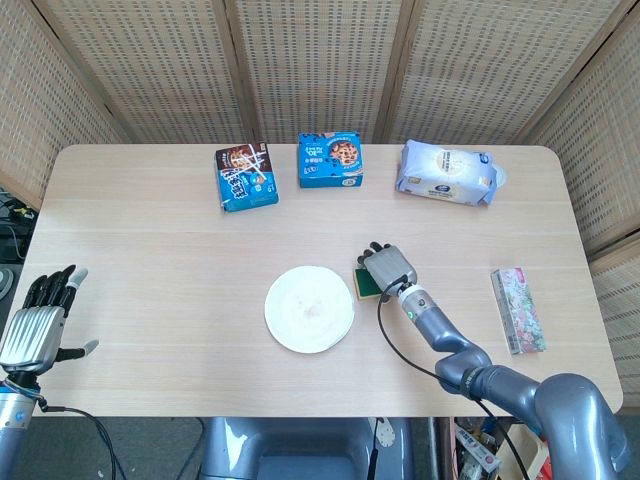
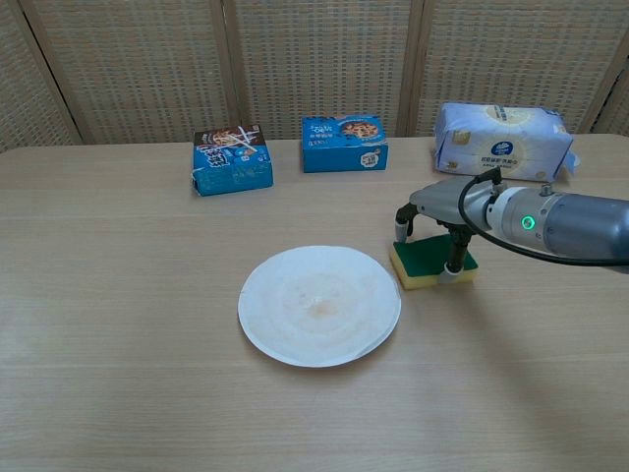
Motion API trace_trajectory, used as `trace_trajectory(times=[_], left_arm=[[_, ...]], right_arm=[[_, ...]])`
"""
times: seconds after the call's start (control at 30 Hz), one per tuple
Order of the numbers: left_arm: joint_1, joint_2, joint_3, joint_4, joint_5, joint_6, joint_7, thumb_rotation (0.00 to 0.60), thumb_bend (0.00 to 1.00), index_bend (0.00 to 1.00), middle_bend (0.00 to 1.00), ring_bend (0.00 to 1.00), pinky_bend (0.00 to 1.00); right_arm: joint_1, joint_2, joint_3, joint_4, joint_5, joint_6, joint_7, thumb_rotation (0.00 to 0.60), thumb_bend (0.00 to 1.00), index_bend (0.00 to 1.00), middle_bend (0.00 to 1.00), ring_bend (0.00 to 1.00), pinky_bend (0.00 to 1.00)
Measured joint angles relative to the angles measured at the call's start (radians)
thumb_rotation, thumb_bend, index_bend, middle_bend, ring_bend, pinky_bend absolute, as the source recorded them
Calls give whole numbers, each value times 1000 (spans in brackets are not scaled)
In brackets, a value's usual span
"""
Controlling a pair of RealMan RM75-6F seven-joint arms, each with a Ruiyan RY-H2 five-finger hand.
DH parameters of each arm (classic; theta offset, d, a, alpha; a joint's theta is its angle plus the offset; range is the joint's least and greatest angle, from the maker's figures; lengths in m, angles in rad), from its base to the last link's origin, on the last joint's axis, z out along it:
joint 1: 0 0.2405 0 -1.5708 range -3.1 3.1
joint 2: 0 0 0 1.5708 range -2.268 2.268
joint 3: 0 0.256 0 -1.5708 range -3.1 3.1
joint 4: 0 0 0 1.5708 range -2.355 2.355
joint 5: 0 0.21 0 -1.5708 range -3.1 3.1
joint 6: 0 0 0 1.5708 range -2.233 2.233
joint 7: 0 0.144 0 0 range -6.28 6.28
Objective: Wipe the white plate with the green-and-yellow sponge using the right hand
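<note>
The white plate [image 1: 309, 308] [image 2: 319, 305] lies flat at the table's middle, with a faint stain at its centre. Just right of it the green-and-yellow sponge [image 1: 364, 283] [image 2: 425, 258] rests on the table, green side up. My right hand [image 1: 390, 270] [image 2: 444, 200] arches over the sponge, with fingers down on its far left edge and the thumb against its near right corner, gripping it. In the head view the hand hides most of the sponge. My left hand [image 1: 35, 325] hangs off the table's front left corner, fingers extended and holding nothing.
Along the far edge stand two blue snack boxes [image 1: 245, 177] [image 1: 330, 160] and a white wipes pack [image 1: 447, 172]. A floral packet [image 1: 518, 310] lies near the right edge. Wicker screens close off the back.
</note>
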Motion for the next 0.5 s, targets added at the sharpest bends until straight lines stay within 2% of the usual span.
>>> trace_trajectory(times=[0.13, 0.3, 0.5], left_arm=[[0, 0, 0, 1, 1, 2, -1, 600, 0, 0, 0, 0, 0], [2, 1, 0, 2, 1, 6, -4, 600, 0, 0, 0, 0, 0], [3, 3, 0, 6, -3, 3, -13, 600, 0, 0, 0, 0, 0]], right_arm=[[0, -8, -3, 9, -18, 17, 14, 600, 87, 413, 378, 245, 421], [0, -26, -12, 36, -54, 41, 47, 600, 194, 498, 460, 315, 491], [-3, -40, -19, 61, -101, 81, 110, 600, 240, 525, 499, 350, 552]])
